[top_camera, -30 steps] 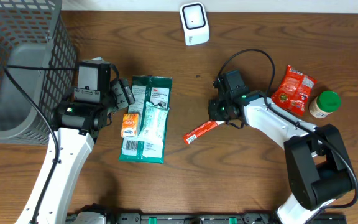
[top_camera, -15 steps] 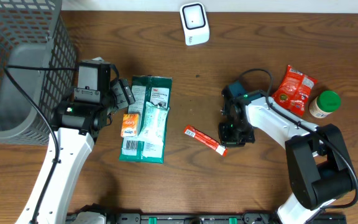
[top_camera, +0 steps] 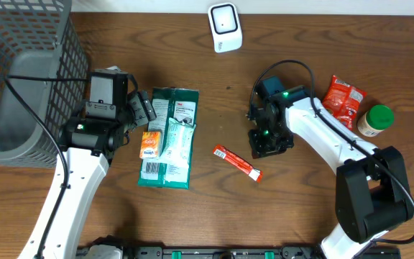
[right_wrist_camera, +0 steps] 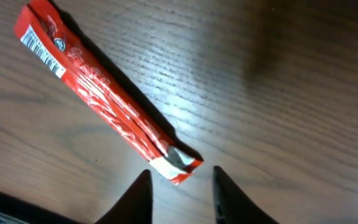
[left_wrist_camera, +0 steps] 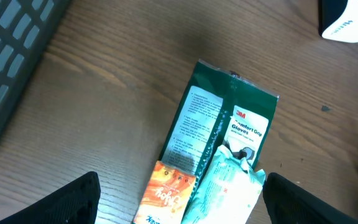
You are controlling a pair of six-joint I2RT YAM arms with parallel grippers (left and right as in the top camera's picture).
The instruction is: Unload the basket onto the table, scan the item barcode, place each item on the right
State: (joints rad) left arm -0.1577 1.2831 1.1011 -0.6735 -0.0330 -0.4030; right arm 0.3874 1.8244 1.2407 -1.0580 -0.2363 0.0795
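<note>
The red stick packet [right_wrist_camera: 104, 93] lies flat and loose on the counter [top_camera: 214, 86], just below the middle of the overhead frame. In the right wrist view it runs from the upper left down to the bottom centre. The right gripper [right_wrist_camera: 179, 186] hovers at the packet's lower end, its fingers [right_wrist_camera: 138, 196] a little apart with nothing between them.

A white printed patch at the packet's upper-left end looks like the barcode. A good regrasp would take the opposite end or the middle, keep that patch uncovered, and turn it towards the white scanner [top_camera: 225, 27] at the top centre.

To the left, the left gripper [left_wrist_camera: 182, 199] hangs with its fingers spread wide and empty over a green 3M glove pack [left_wrist_camera: 229, 124]. A pale pouch [left_wrist_camera: 219, 186] and an orange packet [left_wrist_camera: 166, 196] lie on that pack.

The grey wire basket [top_camera: 20, 79] at the upper left shows nothing inside it. At the right edge stands a green-lidded jar [top_camera: 374, 120], contents not discernible, just beside a red snack bag [top_camera: 340, 104].
</note>
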